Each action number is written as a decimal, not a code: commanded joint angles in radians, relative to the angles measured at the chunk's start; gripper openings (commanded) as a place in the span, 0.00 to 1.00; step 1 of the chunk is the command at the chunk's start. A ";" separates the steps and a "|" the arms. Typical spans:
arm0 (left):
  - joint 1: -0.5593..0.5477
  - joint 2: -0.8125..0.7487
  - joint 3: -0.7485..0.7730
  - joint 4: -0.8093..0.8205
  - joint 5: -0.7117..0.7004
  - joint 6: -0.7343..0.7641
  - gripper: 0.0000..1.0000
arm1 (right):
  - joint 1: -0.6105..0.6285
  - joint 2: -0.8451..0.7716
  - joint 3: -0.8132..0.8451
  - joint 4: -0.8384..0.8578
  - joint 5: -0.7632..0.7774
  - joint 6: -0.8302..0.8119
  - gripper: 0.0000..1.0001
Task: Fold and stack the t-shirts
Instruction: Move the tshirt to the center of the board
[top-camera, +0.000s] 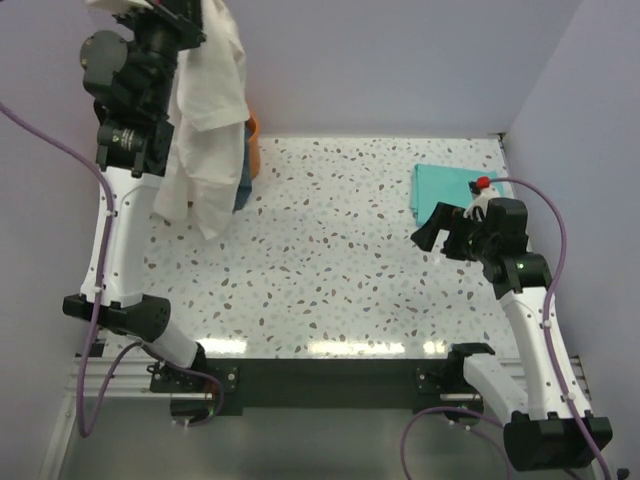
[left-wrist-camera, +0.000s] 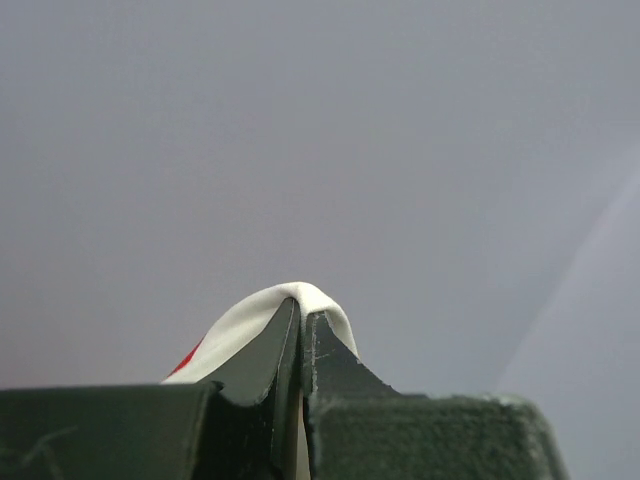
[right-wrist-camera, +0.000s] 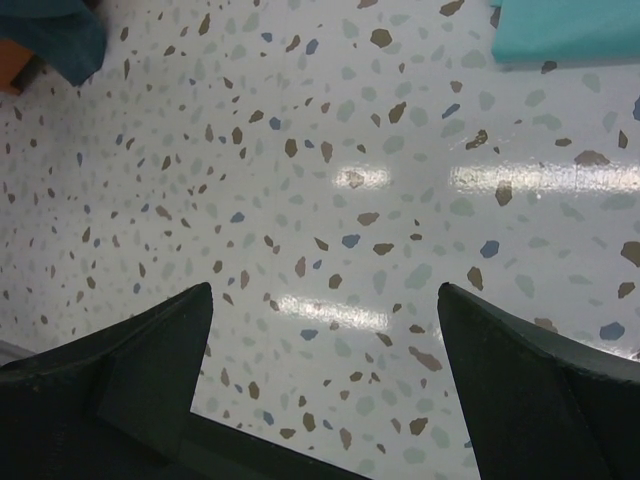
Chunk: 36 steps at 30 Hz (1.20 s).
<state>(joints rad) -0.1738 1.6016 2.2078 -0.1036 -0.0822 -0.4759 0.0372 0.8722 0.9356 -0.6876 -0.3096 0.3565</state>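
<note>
The left gripper (left-wrist-camera: 303, 330), clamped on the cream-white t-shirt (top-camera: 205, 130), dangles it over the far-left orange basket (top-camera: 252, 145) of dark blue cloth (top-camera: 241, 190), while the right gripper (right-wrist-camera: 325, 330) gapes empty above the table (top-camera: 330, 260) near the far-right teal t-shirt (top-camera: 440, 188).

Both arms are the same build: the left arm (top-camera: 125, 235) and right arm (top-camera: 535, 325) have glossy white link shells with chunky black joints. A purple cable (top-camera: 564, 240) snakes along each one. The right gripper (right-wrist-camera: 322, 290) has dark wedge-shaped fingers (right-wrist-camera: 145, 375), plus a small red bit (top-camera: 484, 184) near the wrist.
</note>
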 joint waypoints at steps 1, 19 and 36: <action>-0.152 -0.112 -0.045 0.157 0.171 -0.015 0.00 | -0.002 -0.022 0.025 0.011 -0.010 0.030 0.98; -0.447 -0.713 -1.456 0.225 0.449 -0.332 0.15 | -0.003 -0.231 0.164 -0.256 0.501 0.073 0.99; -0.564 -0.707 -1.911 -0.262 0.289 -0.579 1.00 | 0.284 0.089 0.031 -0.015 0.331 0.143 0.99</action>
<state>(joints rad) -0.6701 0.8528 0.3702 -0.4290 0.1055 -0.9565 0.1802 0.8890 0.9463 -0.7742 -0.0914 0.4648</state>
